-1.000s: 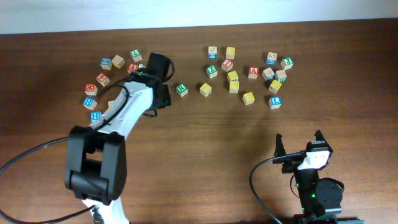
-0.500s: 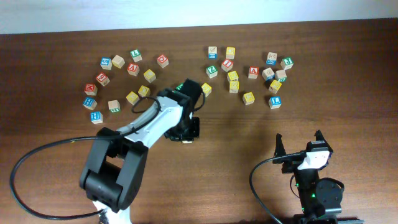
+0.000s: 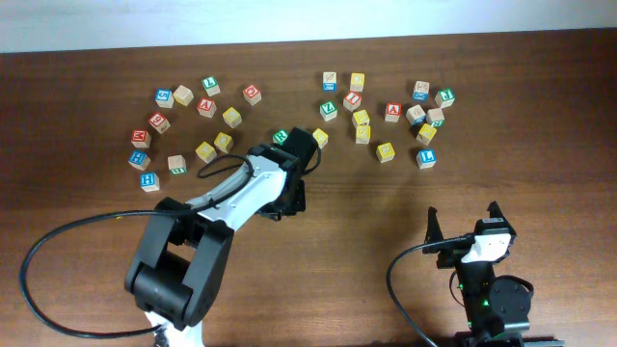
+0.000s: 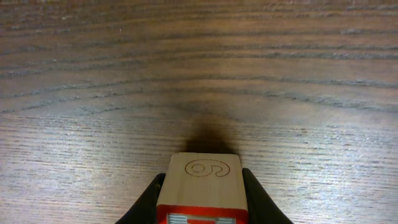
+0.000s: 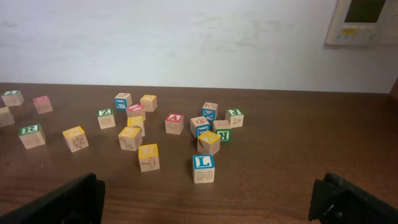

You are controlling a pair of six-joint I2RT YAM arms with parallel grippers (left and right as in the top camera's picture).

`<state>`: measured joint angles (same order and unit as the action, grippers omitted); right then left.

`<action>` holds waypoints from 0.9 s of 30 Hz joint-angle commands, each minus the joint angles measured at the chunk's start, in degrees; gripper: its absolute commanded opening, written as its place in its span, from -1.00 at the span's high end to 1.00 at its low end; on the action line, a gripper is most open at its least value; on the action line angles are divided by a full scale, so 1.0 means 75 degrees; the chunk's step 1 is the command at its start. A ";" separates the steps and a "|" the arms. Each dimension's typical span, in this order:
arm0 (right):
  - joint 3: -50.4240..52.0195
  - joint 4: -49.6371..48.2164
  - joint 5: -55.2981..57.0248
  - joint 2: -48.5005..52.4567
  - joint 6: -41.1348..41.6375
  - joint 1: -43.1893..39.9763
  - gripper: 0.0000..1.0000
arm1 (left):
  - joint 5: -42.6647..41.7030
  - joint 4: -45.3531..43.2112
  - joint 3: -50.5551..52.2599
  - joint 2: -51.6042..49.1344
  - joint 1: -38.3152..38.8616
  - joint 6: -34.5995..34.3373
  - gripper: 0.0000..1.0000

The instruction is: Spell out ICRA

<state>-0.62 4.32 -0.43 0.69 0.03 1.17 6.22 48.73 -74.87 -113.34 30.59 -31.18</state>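
Block (image 4: 202, 180), red-edged, between the left jaws

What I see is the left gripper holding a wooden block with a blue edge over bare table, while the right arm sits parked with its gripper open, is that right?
Not quite. The left wrist view shows that the wooden block in the left gripper has a red edge, not blue. The rest holds: it is over bare table, and the right gripper sits parked and open.
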 commanded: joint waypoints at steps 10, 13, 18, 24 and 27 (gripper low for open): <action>0.0041 0.0044 0.0035 -0.0038 0.0026 0.0044 -0.96 | -0.0076 0.0012 -0.0044 -0.0044 0.0000 -0.0108 0.20; 0.0041 0.0044 0.0035 -0.0038 0.0026 0.0044 -0.97 | -0.0047 0.0402 -0.0458 -0.0044 -0.0009 -0.0009 0.12; 0.0041 0.0044 0.0035 -0.0038 0.0026 0.0044 -0.97 | -0.0050 0.1483 -0.1658 -0.0044 -0.0233 -0.0003 0.08; 0.0041 0.0044 0.0035 -0.0038 0.0026 0.0044 -0.97 | -0.0047 0.3284 -0.4648 -0.0044 -0.1402 0.0740 -0.25; 0.0041 0.0044 0.0035 -0.0038 0.0026 0.0044 -0.97 | -0.0052 0.3287 -0.5080 -0.0044 -0.2457 0.1026 -0.99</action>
<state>-0.62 4.32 -0.43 0.73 0.01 1.17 5.63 72.99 -110.96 -113.54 18.57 -26.44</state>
